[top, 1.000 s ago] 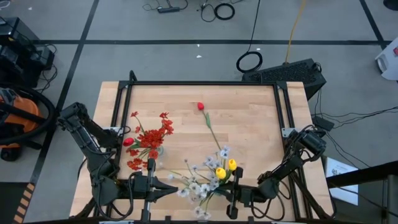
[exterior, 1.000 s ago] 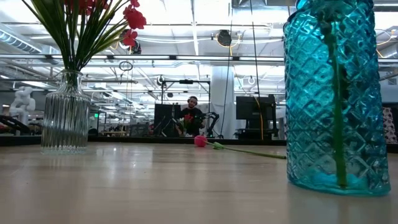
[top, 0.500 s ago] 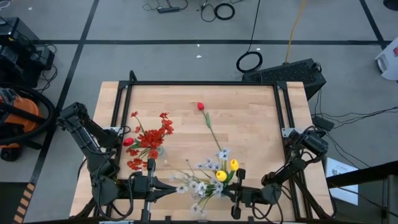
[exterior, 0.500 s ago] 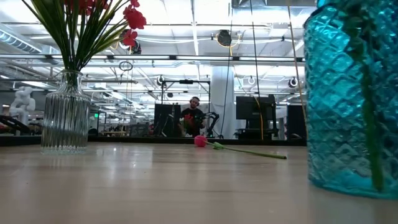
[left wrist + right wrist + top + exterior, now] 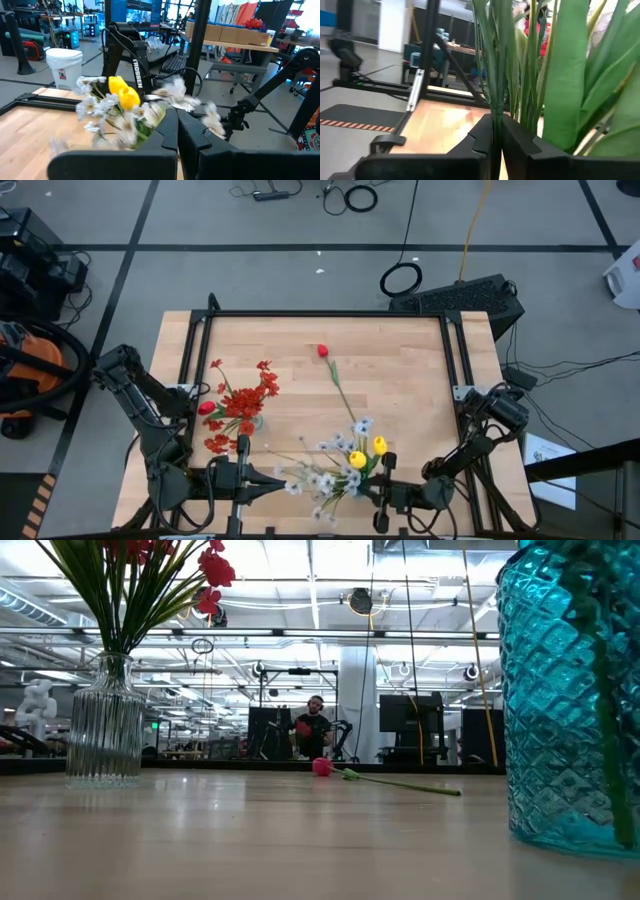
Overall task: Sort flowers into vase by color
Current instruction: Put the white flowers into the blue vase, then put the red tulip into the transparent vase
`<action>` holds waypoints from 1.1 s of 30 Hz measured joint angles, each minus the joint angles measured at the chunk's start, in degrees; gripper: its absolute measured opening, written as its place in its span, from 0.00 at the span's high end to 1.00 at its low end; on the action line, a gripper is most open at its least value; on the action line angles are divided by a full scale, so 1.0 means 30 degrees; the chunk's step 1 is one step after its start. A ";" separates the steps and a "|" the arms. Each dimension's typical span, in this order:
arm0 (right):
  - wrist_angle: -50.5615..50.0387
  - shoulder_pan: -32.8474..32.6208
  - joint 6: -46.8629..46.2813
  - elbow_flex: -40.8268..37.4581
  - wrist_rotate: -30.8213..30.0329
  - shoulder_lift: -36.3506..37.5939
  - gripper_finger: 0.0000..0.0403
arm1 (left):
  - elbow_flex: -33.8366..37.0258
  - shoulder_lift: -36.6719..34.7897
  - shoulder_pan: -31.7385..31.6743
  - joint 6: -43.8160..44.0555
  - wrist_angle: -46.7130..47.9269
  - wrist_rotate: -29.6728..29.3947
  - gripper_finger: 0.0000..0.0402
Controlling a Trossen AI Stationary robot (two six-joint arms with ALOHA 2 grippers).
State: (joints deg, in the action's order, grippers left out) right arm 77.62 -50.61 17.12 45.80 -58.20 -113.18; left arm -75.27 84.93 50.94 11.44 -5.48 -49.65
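A blue glass vase (image 5: pixel 570 710) near the table's near edge holds yellow tulips (image 5: pixel 368 452) and tiny white blossoms (image 5: pixel 318 478). A ribbed clear vase (image 5: pixel 105 720) on the left holds the red blossoms (image 5: pixel 240 400). One red tulip (image 5: pixel 322 351) lies flat on the table's middle, its stalk pointing toward the blue vase. My right gripper (image 5: pixel 372 486) sits at the bouquet's right side, shut among the green stalks. My left gripper (image 5: pixel 272 478) waits shut to the left of the bouquet, touching nothing. My right gripper is shut on a thin green stalk (image 5: pixel 495 100) of the bouquet in the blue vase, pinched between the two fingers (image 5: pixel 482 132). It comes in level from the table's right. The stalk stands upright with the other stalks, its lower end in the vase.
A black frame rail (image 5: pixel 330 314) runs along the table's far edge and down both sides. Bare wood lies on the far and right parts of the table (image 5: pixel 410 370). In the low view a person (image 5: pixel 312 730) shows far off in the room.
The blue vase with its bouquet has slid a little toward the table's right edge, and my right gripper has drawn back the same way. The white blossoms are swaying.
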 joint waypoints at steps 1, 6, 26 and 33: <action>0.0012 -0.0071 0.0004 0.0000 -0.0321 0.0044 0.92 | 0.0001 0.0000 0.0000 0.0000 0.0000 0.0000 1.00; 0.0053 -0.0573 0.0044 0.0000 -0.1593 0.0485 0.87 | -0.0001 0.0000 0.0015 0.0022 0.0000 0.0000 1.00; -0.0437 -0.2151 0.0095 0.0011 -0.3956 0.0684 0.83 | -0.0002 0.0000 -0.0495 0.0036 0.0007 0.0127 1.00; 0.0679 -0.3458 0.0148 0.0030 -0.4583 0.0684 0.83 | 0.0002 -0.0018 -0.0488 -0.0429 0.0006 0.0188 1.00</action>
State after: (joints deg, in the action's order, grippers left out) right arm 79.66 -60.99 17.57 45.89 -71.95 -111.13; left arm -75.26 84.87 49.47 10.16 -5.46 -49.08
